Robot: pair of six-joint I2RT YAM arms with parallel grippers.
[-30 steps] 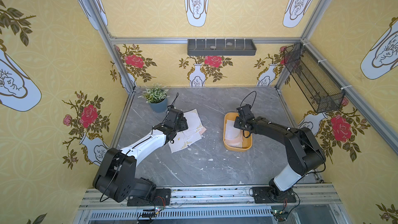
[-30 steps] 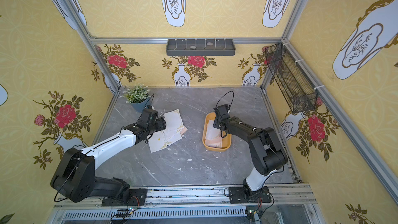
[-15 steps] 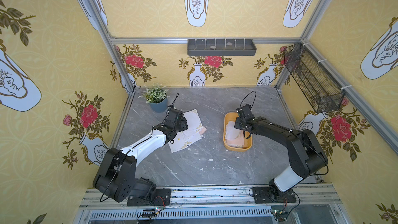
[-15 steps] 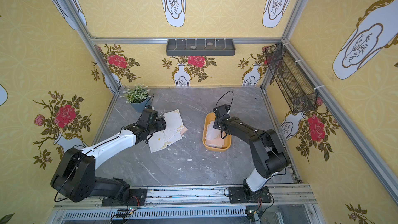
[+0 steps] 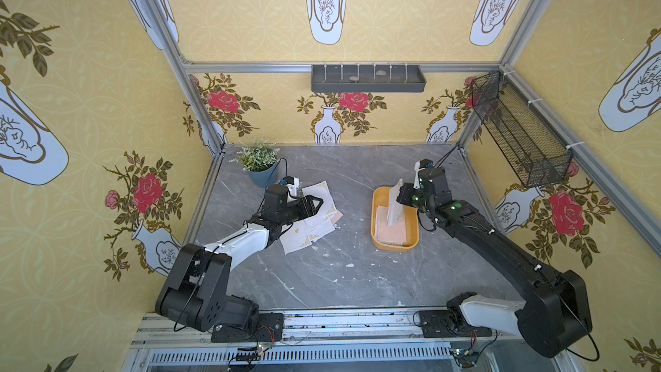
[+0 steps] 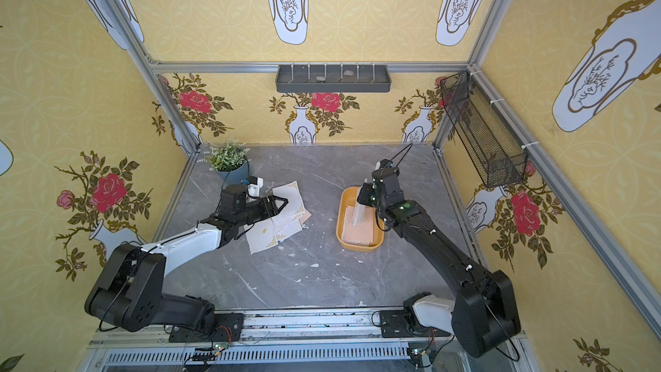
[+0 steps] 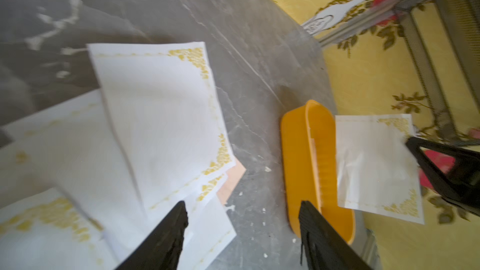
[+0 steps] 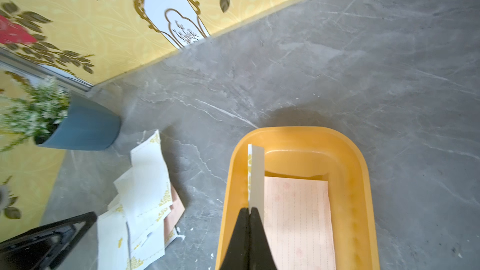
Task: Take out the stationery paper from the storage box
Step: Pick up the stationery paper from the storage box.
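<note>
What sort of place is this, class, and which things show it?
Probably a robot test cell dressed as a room: wallpapered panels in an aluminium frame, left arm and right arm bolted to a front rail, a potted plant on a marble-look tabletop.

1. From the storage box, 9 o'clock: bare table lies open up to the loose sheets.
2. 6 o'clock: table open.
3. 2 o'clock: mesh basket hangs overhead.
4. Sheets' 11 o'clock: potted plant fills the corner.
5. Over the box, a pinched sheet stands upright.
</note>
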